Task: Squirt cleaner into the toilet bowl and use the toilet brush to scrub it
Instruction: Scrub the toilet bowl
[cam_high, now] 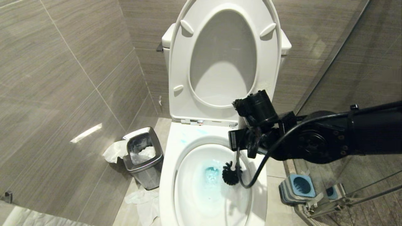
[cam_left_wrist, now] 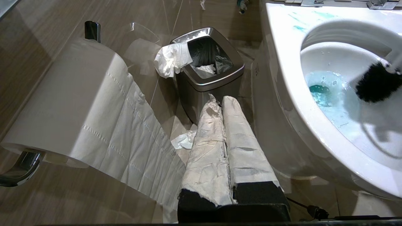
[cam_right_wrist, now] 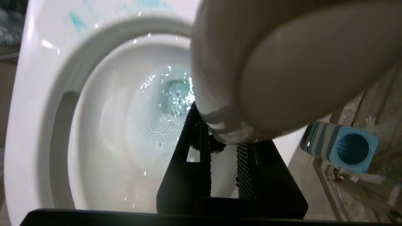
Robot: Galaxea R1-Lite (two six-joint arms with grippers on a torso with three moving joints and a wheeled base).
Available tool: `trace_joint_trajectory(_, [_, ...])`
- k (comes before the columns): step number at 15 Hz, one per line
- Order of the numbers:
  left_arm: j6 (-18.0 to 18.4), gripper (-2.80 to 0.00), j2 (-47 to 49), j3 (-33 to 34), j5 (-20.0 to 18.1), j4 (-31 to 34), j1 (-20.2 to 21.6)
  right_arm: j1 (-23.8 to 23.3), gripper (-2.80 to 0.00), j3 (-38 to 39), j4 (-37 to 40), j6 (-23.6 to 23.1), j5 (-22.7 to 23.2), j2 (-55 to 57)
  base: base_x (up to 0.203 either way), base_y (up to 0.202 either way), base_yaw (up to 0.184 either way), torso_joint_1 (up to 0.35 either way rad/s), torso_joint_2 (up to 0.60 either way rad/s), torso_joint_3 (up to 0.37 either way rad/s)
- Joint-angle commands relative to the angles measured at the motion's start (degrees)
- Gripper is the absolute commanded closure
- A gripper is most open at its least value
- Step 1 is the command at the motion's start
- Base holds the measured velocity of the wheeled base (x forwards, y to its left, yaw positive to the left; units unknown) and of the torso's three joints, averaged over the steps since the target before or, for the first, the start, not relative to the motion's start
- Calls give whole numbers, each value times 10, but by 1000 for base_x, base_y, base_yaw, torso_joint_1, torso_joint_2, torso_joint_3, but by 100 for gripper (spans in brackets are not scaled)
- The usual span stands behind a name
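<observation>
My right hand [cam_high: 248, 147] is clamped narrow on the toilet brush [cam_high: 230, 173], fingers [cam_right_wrist: 241, 169] pinching the white handle near its rounded end. Straight below the hand, the black bristle head hangs inside the toilet bowl [cam_high: 188, 175], over the blue-tinted water and close to the bowl wall on the hand's side. Blue smears mark the rim behind the hand, beneath the raised seat [cam_high: 179, 62]. The blue-and-grey brush holder [cam_high: 298, 186] stands on the floor beside the bowl, beyond the hand's outer side. My left hand [cam_left_wrist: 223, 103] sits pressed shut and empty, paper-wrapped fingers pointing at the steel waste bin [cam_left_wrist: 213, 78], the paper roll [cam_left_wrist: 69, 103] alongside.
</observation>
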Motion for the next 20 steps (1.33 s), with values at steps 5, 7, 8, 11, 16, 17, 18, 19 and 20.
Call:
trace_joint_trajectory(5, [0, 0, 1, 0, 0, 0, 0, 84, 0, 93, -10, 55, -2, -59, 0, 0, 0, 0, 0, 0])
trace_joint_trajectory(7, [0, 0, 1, 0, 0, 0, 0, 115, 0, 90, -10, 73, -3, -40, 0, 0, 0, 0, 0, 0])
trace_joint_trajectory(8, [0, 0, 1, 0, 0, 0, 0, 123, 0, 85, -11, 77, -4, -29, 0, 0, 0, 0, 0, 0])
trace_joint_trajectory(11, [0, 0, 1, 0, 0, 0, 0, 133, 0, 47, -32, 78, -6, 17, 0, 0, 0, 0, 0, 0])
trace_joint_trajectory(16, [0, 0, 1, 0, 0, 0, 0, 125, 0, -79, -36, 76, -13, 115, 0, 0, 0, 0, 0, 0])
trace_joint_trajectory(17, [0, 0, 1, 0, 0, 0, 0, 119, 0, -109, -34, 74, -19, 134, 0, 0, 0, 0, 0, 0])
trace_joint_trajectory(18, [0, 0, 1, 0, 0, 0, -1, 113, 0, -136, -32, 72, -22, 147, 0, 0, 0, 0, 0, 0])
trace_joint_trajectory(19, [0, 0, 1, 0, 0, 0, 0, 104, 0, -164, -25, 71, -24, 160, 0, 0, 0, 0, 0, 0])
trace_joint_trajectory(20, [0, 0, 1, 0, 0, 0, 0, 93, 0, -191, -11, 70, -26, 170, 0, 0, 0, 0, 0, 0])
